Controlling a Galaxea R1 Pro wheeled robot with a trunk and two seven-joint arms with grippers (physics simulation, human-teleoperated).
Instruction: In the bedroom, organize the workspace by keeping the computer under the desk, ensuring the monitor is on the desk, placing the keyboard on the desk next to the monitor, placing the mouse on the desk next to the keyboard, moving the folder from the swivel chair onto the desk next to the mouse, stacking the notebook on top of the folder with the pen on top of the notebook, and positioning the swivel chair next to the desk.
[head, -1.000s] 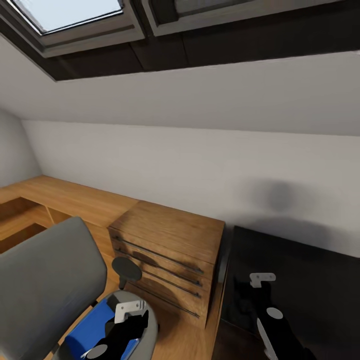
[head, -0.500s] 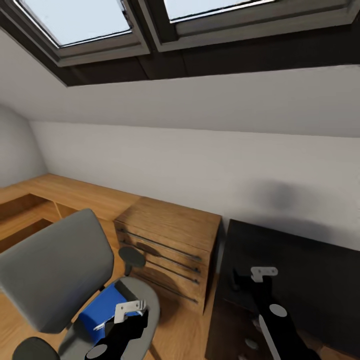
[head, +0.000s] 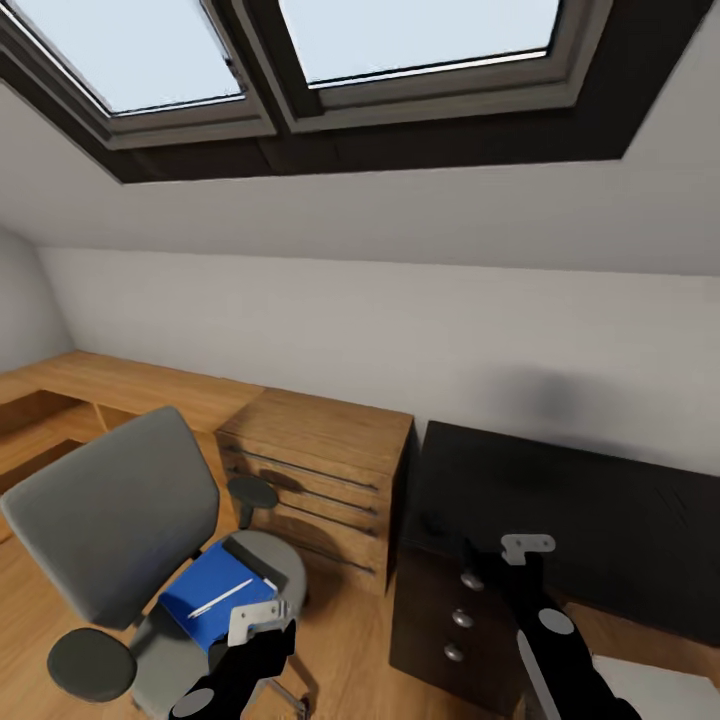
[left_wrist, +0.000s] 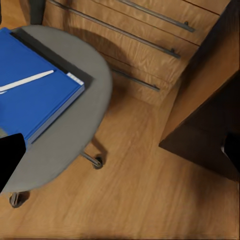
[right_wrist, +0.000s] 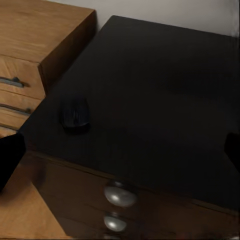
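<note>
left fingers (head: 262, 622): we see them low in the head view, above the front edge of the swivel chair's seat; we cannot tell whether they are spread or closed.
right fingers (head: 525, 548): raised before the near edge of the dark worktop; we cannot tell their state either.
swivel chair (head: 120, 510): grey, standing on the wooden floor (left_wrist: 145, 195) near the left arm, its backrest turned away from the worktop.
folder (head: 212, 592): blue, lying flat on the chair seat; in the left wrist view (left_wrist: 30, 95) it reaches close to the seat's edge.
pen (head: 220, 598): we see a thin white one lying on top of the blue cover (left_wrist: 25, 81).
worktop (head: 590, 510): black, with round-knobbed drawers (right_wrist: 119, 196) below its near edge.
mouse (right_wrist: 75, 115): dark, resting on the worktop near the corner beside the wooden dresser.
wooden dresser (head: 320, 470): between the chair and the worktop, against the white wall, with long bar handles.
skylights (head: 400, 40): two, in the sloped ceiling above.
</note>
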